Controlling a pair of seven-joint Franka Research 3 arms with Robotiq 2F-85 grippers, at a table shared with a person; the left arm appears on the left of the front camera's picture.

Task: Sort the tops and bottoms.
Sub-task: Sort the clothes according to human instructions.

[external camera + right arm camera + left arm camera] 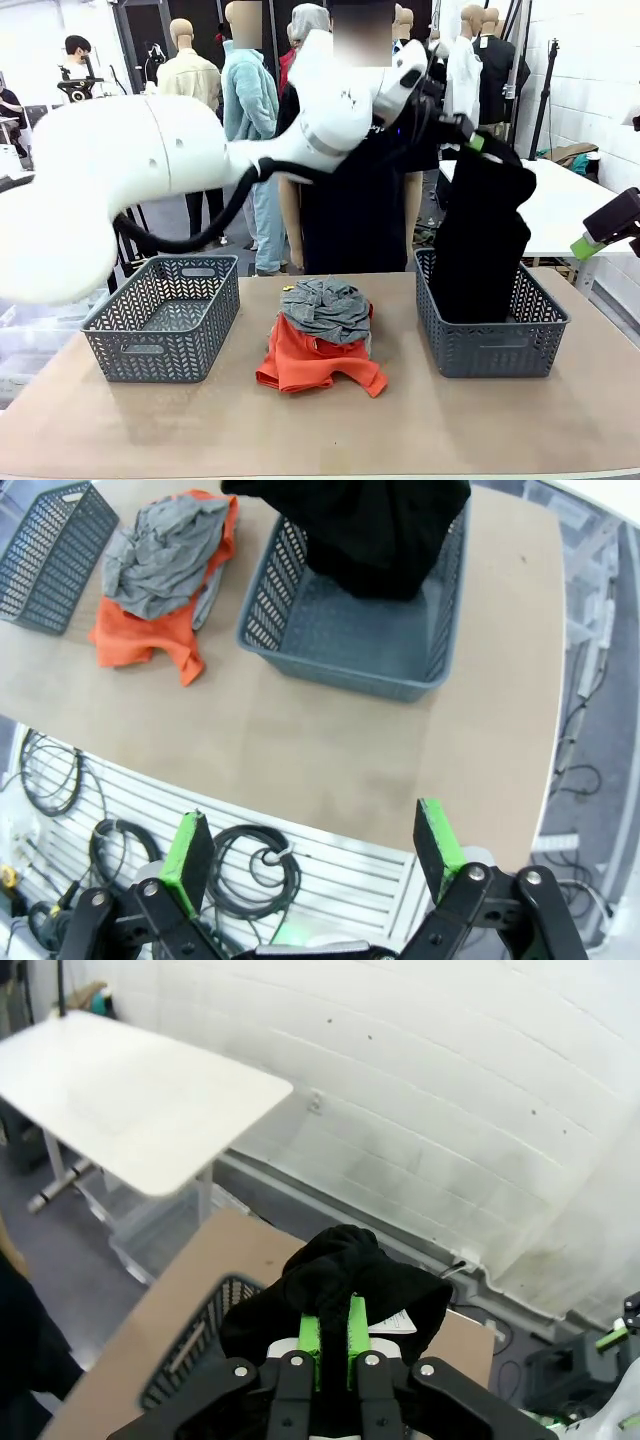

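A plain black garment, the bottoms [485, 240], hangs from my left gripper [480, 142], which is shut on its top fold high above the right basket [497, 345]. Its lower end dips into that basket. In the left wrist view the green pads [312, 1338] pinch the black cloth [345, 1275]. The tops lie piled at the table's middle: a mottled grey piece [325, 308] on an orange T-shirt [310, 365]. My right gripper [600, 238] stands open at the far right, off the table. The right wrist view looks down on the pile [160, 565] and the bottoms [380, 525].
A second grey basket [165, 320] stands at the left with nothing showing in it. A person in black stands behind the table's far edge. A white table [570, 205] is at the back right. Cables hang below the table's near edge [250, 865].
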